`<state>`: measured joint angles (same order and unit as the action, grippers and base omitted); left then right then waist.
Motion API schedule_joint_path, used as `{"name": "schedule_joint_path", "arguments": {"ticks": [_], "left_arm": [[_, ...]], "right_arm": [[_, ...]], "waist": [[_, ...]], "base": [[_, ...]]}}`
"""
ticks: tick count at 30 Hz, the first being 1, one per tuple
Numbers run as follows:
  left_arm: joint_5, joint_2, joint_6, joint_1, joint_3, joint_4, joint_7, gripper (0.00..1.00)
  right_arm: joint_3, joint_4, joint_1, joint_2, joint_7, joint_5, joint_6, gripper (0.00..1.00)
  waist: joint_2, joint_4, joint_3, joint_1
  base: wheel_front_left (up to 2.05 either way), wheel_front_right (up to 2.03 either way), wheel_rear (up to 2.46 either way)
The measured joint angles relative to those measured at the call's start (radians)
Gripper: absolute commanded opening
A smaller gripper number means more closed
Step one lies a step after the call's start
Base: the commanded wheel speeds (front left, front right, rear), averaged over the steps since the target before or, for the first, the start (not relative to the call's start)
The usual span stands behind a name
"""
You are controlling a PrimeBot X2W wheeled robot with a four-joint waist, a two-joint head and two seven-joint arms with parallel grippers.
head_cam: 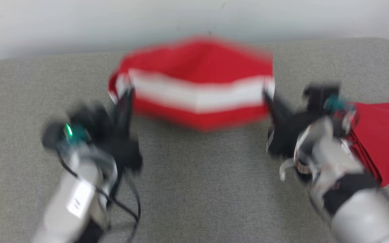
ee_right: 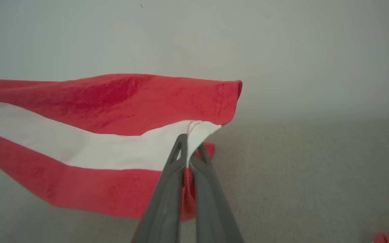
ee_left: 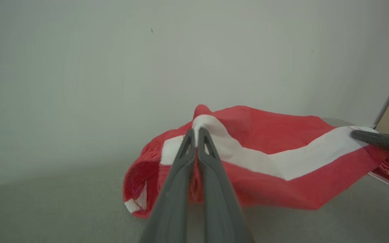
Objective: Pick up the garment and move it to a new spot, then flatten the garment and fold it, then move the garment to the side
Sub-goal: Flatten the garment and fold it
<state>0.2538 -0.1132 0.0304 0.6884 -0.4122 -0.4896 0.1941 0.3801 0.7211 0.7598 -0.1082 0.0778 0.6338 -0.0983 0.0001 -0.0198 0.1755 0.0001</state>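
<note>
Left end effector (head_cam: 128, 92) grips garment (head_cam: 198, 84), both motion-blurred

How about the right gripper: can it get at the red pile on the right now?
Probably not yet: the right gripper is shut on one end of the striped garment, the left gripper on the other. The pile lies just beside its forearm, so after letting go it looks reachable.

I count two red fabric garments: one red mesh garment with a white band (head_cam: 198, 91), one plain red garment with a dark mark (head_cam: 383, 141) (its detail is blurred). My dark two-fingered jaws: two sets. One grey woven surface (head_cam: 194, 189).
</note>
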Motion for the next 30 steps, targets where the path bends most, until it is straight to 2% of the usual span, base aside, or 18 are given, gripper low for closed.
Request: {"name": "schedule_joint_path", "arguments": {"ticks": [4, 8, 9, 11, 12, 13, 22, 30], "left_arm": [[-0.021, -0.017, 0.032, -0.162, -0.079, -0.075, -0.009, 0.00], [-0.039, -0.013, 0.041, -0.195, -0.116, -0.110, -0.009, 0.00], [-0.039, -0.013, 0.042, -0.196, -0.119, -0.119, -0.009, 0.08], [-0.040, -0.012, 0.053, -0.197, -0.133, -0.136, -0.018, 0.42], [-0.040, -0.012, 0.058, -0.202, -0.138, -0.144, -0.029, 0.78], [-0.039, -0.014, 0.058, -0.214, -0.143, -0.150, -0.037, 1.00], [0.042, -0.057, 0.076, -0.312, -0.097, -0.179, -0.134, 1.00], [0.098, -0.116, 0.088, -0.295, -0.061, -0.129, -0.183, 1.00]], "right_arm": [[0.052, 0.030, -0.143, -0.005, -0.030, -0.001, -0.009, 0.00], [0.063, 0.043, -0.188, -0.020, -0.035, -0.002, -0.012, 0.00], [0.062, 0.042, -0.196, -0.021, -0.035, -0.002, -0.012, 0.00], [0.063, 0.040, -0.212, -0.027, -0.035, -0.002, -0.016, 0.00], [0.063, 0.035, -0.222, -0.031, -0.034, -0.002, -0.016, 0.00], [0.063, 0.031, -0.232, -0.034, -0.034, -0.002, -0.016, 0.00], [0.071, 0.000, -0.298, -0.060, -0.033, -0.002, -0.016, 0.00], [0.066, -0.026, -0.307, -0.074, -0.034, 0.000, -0.016, 0.00]], "waist": [[0.0000, 0.006, 0.005, -0.0002], [0.0000, 0.014, 0.007, -0.0001], [0.0000, 0.015, 0.006, -0.0001], [-0.0001, 0.018, 0.002, -0.0001], [-0.0001, 0.020, -0.001, -0.0001], [0.0000, 0.021, -0.005, -0.0001], [-0.0002, 0.024, -0.037, -0.0002], [-0.0001, 0.029, -0.049, -0.0002]], "base": [[0.00, 0.00, 0.00], [0.00, 0.00, 0.00], [0.00, 0.00, 0.00], [0.00, 0.00, 0.00], [0.00, 0.00, 0.00], [0.00, 0.00, 0.00], [0.00, 0.00, 0.00], [0.00, 0.00, 0.00]]}}
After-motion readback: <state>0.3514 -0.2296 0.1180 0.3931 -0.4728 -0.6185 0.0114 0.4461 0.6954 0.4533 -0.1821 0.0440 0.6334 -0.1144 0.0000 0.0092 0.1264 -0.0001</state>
